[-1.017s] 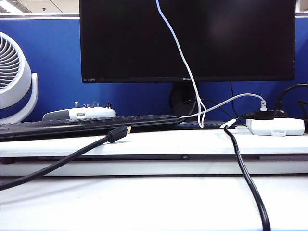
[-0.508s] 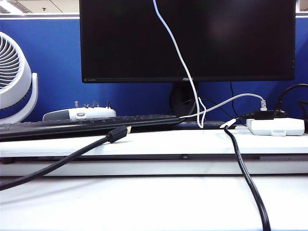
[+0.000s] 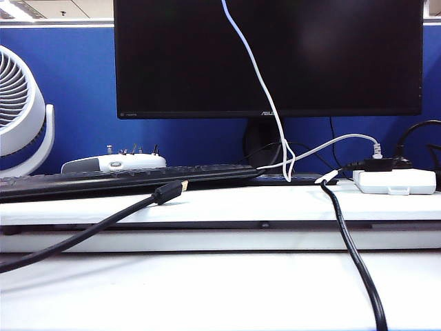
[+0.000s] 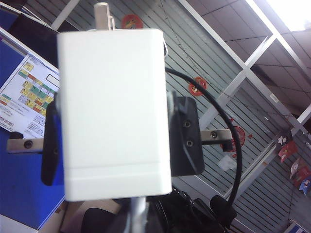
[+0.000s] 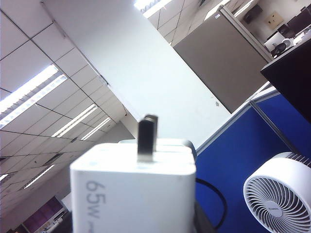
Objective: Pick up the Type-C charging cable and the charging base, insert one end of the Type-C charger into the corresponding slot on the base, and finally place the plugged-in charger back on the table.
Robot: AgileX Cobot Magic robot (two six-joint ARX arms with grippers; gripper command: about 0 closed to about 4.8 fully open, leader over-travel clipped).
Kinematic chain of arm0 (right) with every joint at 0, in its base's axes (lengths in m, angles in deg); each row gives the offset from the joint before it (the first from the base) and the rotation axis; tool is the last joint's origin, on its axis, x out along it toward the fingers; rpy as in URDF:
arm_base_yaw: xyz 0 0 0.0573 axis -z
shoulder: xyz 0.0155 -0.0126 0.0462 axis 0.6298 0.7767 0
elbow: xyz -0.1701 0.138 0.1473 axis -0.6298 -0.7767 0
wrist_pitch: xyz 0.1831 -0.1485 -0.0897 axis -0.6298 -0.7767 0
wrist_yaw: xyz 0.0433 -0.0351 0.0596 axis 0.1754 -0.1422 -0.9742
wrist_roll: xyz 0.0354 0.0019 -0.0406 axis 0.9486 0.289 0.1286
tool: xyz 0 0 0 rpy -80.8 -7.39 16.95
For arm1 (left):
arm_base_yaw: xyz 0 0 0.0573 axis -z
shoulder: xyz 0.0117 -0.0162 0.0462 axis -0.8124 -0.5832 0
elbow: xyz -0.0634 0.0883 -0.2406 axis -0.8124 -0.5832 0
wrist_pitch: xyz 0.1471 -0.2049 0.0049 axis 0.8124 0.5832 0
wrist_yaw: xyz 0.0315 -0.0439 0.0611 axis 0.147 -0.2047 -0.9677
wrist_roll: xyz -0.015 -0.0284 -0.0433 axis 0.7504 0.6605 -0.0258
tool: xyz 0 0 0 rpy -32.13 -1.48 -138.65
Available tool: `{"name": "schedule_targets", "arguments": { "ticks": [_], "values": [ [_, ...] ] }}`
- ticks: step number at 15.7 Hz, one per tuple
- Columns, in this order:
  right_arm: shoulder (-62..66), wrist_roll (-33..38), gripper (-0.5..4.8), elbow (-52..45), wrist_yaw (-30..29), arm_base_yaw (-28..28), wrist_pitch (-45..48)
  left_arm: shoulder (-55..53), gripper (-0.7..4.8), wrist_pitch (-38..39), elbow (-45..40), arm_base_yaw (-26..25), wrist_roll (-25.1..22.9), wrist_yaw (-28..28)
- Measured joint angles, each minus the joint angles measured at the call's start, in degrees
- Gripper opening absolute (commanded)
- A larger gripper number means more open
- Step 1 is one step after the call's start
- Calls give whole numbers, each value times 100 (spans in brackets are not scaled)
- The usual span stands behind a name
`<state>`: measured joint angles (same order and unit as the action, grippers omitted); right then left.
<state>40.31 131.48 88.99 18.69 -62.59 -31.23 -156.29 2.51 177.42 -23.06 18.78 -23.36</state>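
**Q.** Where are the task's things, and what state are the two tools in?

**A.** The charger block (image 4: 114, 97) is up in the air, clamped across its two long sides by the right tool (image 4: 116, 141). One black pad (image 4: 185, 136) presses on each flank. The exterior view shows neither arm. The white cable (image 3: 258, 76) rises from the keyboard's (image 3: 124, 178) far right end, in front of the monitor (image 3: 269, 55), and leaves the top of that view. The left tool is closed. Its tips do not show, so what it pinches cannot be told.

**Q.** How will each thing handle?

**A.** The block looks light, rigid and glossy. Its smooth plastic may slip or twist under the push of insertion, so the flat-side grip shown suits it. Its pins stand clear at one end. The port face is not visible. The cable is thin and limp and gives no stiffness along its length. It is best held at or just behind the plug, so that the tip does not droop.

**Q.** What room is there, and which edges matter?

**A.** The near tabletop (image 3: 220, 289) is open except for a thick black cable (image 3: 351, 255) crossing on the right. Another black lead lies on the left, over the raised ledge (image 3: 220, 207). The middle of the near strip looks the safest place to set down. The hanging slack could drag across the keyboard.
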Motion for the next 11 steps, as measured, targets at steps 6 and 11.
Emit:
{"name": "schedule_targets", "arguments": {
  "ticks": [6,11],
  "values": [
    [0,-293,-6,2,52,2,2,0,-6,9,-11,15,0,-249],
    [0,-461,-6,4,90,2,11,0,-6,9,-15,28,-7,-382]
  ]
}}
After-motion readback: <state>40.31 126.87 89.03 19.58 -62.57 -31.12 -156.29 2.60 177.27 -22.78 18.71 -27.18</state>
